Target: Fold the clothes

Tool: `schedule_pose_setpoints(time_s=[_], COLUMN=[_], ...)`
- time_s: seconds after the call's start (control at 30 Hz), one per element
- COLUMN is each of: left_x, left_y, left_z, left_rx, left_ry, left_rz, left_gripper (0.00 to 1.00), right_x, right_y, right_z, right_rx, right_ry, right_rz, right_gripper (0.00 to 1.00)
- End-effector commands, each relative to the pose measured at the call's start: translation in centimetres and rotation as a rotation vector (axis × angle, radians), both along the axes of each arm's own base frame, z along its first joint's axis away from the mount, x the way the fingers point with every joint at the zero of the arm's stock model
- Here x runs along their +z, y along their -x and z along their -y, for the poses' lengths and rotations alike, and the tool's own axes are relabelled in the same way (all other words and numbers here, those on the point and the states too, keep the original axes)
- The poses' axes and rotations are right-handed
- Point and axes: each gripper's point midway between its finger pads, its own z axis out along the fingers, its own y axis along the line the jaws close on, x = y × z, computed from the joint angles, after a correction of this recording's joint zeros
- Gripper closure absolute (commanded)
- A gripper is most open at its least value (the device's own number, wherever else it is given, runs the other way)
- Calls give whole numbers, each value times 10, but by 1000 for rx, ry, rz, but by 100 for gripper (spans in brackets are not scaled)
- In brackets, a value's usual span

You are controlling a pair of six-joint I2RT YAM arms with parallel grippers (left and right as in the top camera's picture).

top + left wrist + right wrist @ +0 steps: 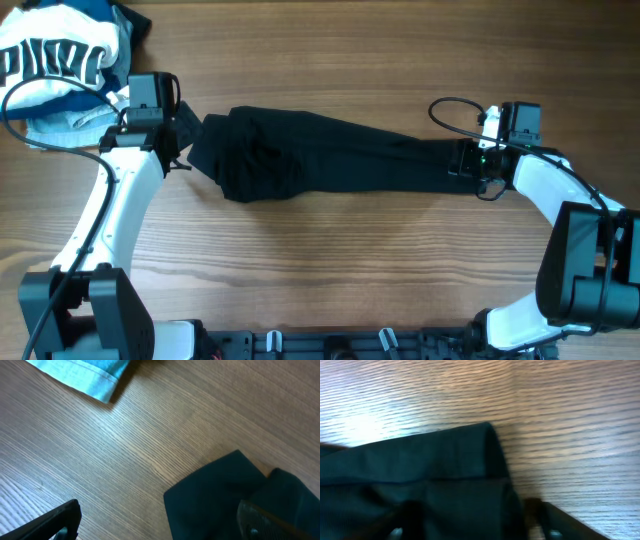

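The left arm [110, 215] reached from the lower left of the overhead frame to the upper left, wrist turned toward centre. The left gripper [188, 135] stood wide open, its fingers [55, 522] at the bottom corners of its wrist view. The right arm [560, 200] curved up from the lower right and bent leftward. The right gripper [462, 160] showed fingers [565, 525] apart but blurred; any grip could not be told

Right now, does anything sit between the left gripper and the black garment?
Nothing visible does. The open left gripper sits right at the left end of the black garment. The white lettered garment and light blue garment lie behind it, toward the far left corner, off that path.
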Motion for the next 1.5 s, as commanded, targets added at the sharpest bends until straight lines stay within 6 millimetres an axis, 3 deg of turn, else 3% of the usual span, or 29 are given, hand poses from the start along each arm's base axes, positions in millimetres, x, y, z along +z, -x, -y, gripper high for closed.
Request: schedule_pose_setpoints(time_s=[0.0,0.07,0.1,0.27,0.37,0.47,0.63,0.77,0.93,1.13,1.2,1.23,1.27,1.3,1.37,1.47], left_x=[6,5,4,3,1,0,0,0,-1,-2,-2,-2,-2,-2,-2,-1], left_y=[-1,1,2,5,7,9,9,9,9,9,9,9,9,9,9,7], left_z=[2,2,2,2,4,5,5,5,10,10,10,10,10,10,10,10], left_rx=[-23,-23,-23,-23,-28,-30,-29,-29,-43,-43,-43,-43,-43,-43,-43,-44], left_ry=[10,11,11,12,22,25,25,26,52,52,52,52,52,52,52,53], left_rz=[6,-5,-9,-21,-35,-43,-42,-41,-44,-47,-47,-47,-47,-47,-46,-39], left_gripper=[0,0,0,0,0,0,0,0,0,0,0,0,0,0,0,0], right_x=[-12,-13,-10,25,47,66,90,89,87,87,85,84,84,88,98,127], right_y=[7,6,7,-5,-16,-27,-38,-36,-35,-41,-38,-35,-32,-30,-30,-32], right_z=[-12,16,32,100,115,110,54,-7,-69,-113,-124,-130,-135,-141,-151,-163], right_rx=[19,-93,-164,-303,-269,-208,-52,41,119,151,174,189,203,218,247,290], right_ry=[-65,42,92,147,63,-12,-137,-197,-195,-159,-162,-170,-183,-211,-268,-333], right_rz=[-39,-48,-50,23,90,131,108,43,11,34,26,16,9,6,28,87], right_gripper=[63,92,96,96,96,96,96,95,96,96,69,49,35,30,30,41])
